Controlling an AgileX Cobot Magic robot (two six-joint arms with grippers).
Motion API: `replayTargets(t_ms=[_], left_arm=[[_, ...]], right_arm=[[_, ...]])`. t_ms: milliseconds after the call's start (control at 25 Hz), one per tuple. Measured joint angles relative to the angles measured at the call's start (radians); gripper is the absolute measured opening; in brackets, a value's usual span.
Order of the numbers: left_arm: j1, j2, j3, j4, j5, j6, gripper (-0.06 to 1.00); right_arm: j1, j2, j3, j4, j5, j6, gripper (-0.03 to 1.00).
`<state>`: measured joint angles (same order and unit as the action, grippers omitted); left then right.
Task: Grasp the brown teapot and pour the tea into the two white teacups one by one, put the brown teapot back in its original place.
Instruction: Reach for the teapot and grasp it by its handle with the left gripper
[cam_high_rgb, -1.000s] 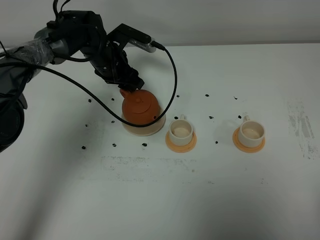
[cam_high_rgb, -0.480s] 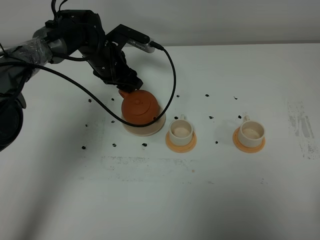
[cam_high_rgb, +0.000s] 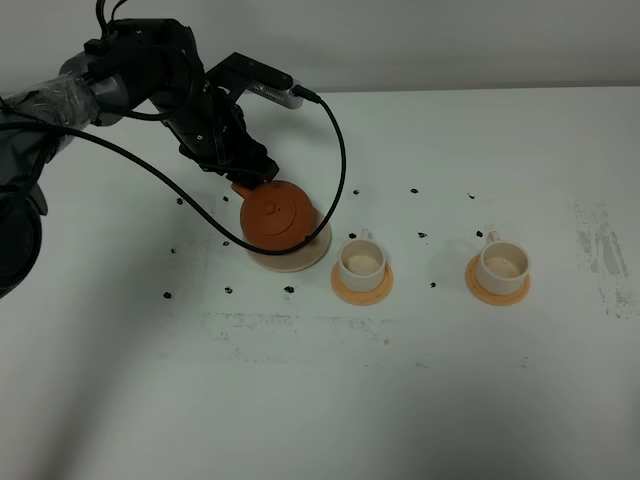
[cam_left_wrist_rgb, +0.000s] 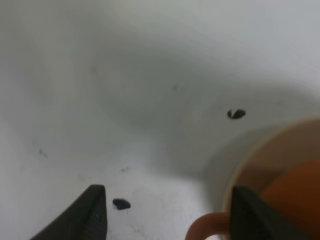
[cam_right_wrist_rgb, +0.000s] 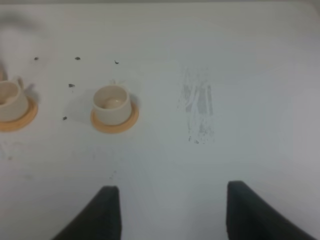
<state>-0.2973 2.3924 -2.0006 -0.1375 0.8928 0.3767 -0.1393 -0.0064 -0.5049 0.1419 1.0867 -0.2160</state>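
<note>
Brown teapot: I see the brown teapot (cam_high_rgb: 275, 213) as a small round reddish-brown clay pot. Its lid has a knob on top, and its loop handle (cam_left_wrist_rgb: 204, 228) points toward the back left of the table (cam_high_rgb: 400, 400).
Where it sits: it rests on the pale beige saucer (cam_high_rgb: 292, 262), left of centre in the high view.
Left gripper: the left gripper (cam_high_rgb: 250, 180) hangs over the handle. In my wrist view its fingers (cam_left_wrist_rgb: 86, 215) are spread wide, and the loop lies between them, close beside one finger. I cannot tell whether it touches.
Right gripper: the right gripper (cam_right_wrist_rgb: 172, 192) is spread, with only bare table between its fingers.
Teacups: the nearer teacup (cam_high_rgb: 361, 262) stands just beside the saucer and the farther teacup (cam_high_rgb: 502, 263) stands well to the right. Both are cream-white cylinders with tiny handles.
Coasters: each cup sits on an orange coaster (cam_high_rgb: 361, 288).
Table: white, with dark specks (cam_high_rgb: 290, 290) scattered around the tea set.
</note>
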Motion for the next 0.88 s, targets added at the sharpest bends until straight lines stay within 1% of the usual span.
replayTargets(t_ms=[400, 880], left_arm=[[0.021, 0.002, 0.0, -0.004, 0.008, 0.0, 0.56], [0.022, 0.002, 0.0, -0.004, 0.045, 0.0, 0.56]], right_arm=[[0.0, 0.0, 0.0, 0.0, 0.0, 0.0, 0.49], [0.0, 0.0, 0.0, 0.0, 0.0, 0.0, 0.49]])
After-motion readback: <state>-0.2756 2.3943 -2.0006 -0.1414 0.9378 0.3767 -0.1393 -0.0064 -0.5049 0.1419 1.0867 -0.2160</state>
